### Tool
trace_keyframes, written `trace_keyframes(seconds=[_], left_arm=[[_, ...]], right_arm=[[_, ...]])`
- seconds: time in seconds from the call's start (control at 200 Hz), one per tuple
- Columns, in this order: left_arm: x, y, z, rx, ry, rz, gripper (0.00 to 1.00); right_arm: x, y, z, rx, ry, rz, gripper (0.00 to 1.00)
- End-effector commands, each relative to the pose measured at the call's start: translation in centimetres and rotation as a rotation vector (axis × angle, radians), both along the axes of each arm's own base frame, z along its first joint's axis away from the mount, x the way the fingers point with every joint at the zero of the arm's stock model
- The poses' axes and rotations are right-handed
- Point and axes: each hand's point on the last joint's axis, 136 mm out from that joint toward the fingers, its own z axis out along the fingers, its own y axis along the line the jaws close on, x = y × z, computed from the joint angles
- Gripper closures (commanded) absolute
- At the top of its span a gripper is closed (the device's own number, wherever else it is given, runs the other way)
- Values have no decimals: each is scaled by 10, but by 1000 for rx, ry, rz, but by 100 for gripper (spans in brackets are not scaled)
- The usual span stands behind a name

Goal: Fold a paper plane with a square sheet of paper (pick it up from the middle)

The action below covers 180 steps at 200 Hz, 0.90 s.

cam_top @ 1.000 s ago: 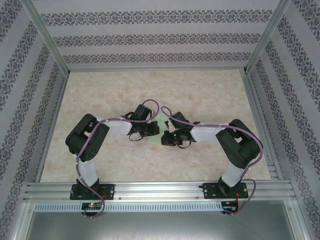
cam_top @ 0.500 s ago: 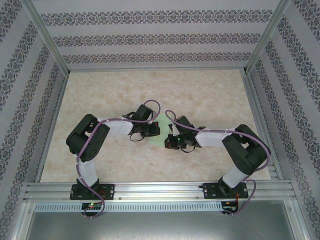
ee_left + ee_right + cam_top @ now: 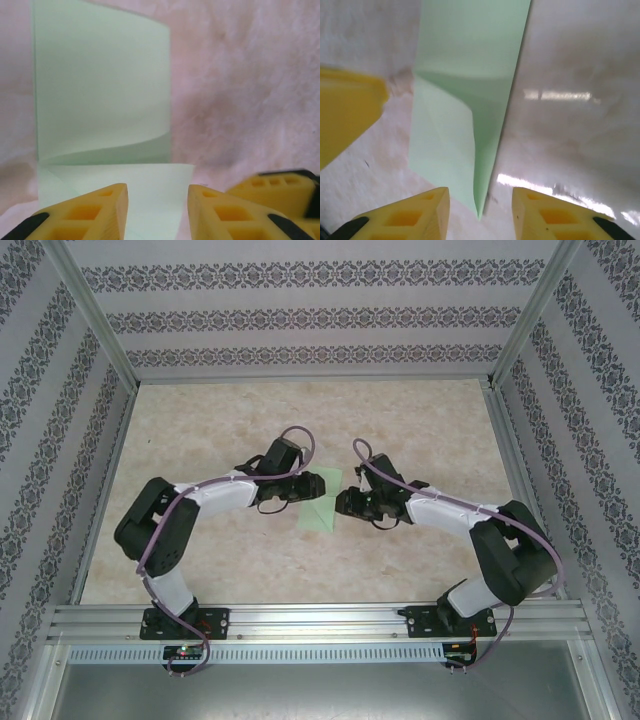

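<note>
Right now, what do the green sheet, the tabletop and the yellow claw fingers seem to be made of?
Green sheet: thin paper, matte; it holds sharp creases and a curled flap.
Tabletop: pale marble-look surface, glossy, with light glare; stone or laminate, can't tell.
Yellow fingers: probably plastic, matte, with hollow cells.

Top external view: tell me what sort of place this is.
Probably a robot test cell, not a home. An aluminium frame encloses a marble-look table, patterned panels serve as walls, and a left arm and right arm are bolted to the near rail.
</note>
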Motion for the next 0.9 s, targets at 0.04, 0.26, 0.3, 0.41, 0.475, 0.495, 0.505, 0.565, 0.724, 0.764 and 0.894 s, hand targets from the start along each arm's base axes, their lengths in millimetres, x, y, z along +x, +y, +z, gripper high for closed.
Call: trace_keyframes(seconds=[0.04, 0.26, 0.3, 0.41, 0.475, 0.495, 0.505, 0.565, 0.724, 0.764, 0.894], left_arm=[[-1, 23, -5, 2, 20, 102, 61], [-11, 21, -19, -45, 75, 107, 60], [-12, 20, -21, -51, 85, 106, 60], [-13, 16, -26, -68, 108, 103, 60], [-14, 15, -29, -72, 120, 103, 60], [-14, 15, -30, -75, 123, 101, 60], [-14, 14, -30, -75, 125, 100, 60], [-15, 13, -32, -83, 131, 95, 60], [-15, 9, -34, -99, 141, 86, 59], [-15, 8, -34, -102, 143, 82, 59], [-14, 3, -35, -126, 145, 65, 57]], right_arm=[[27, 8, 5, 29, -35, -10, 60], [35, 23, -8, 51, 8, 42, 61], [35, 24, -10, 56, 13, 49, 63], [38, 28, -12, 64, 15, 56, 72], [40, 26, -16, 56, 19, 46, 81], [40, 25, -17, 52, 22, 42, 83], [40, 25, -18, 52, 22, 41, 85], [42, 21, -21, 40, 23, 24, 90], [44, 13, -24, 38, 22, -8, 93], [43, 12, -24, 39, 25, -12, 94], [42, 11, -26, 38, 31, -15, 94]])
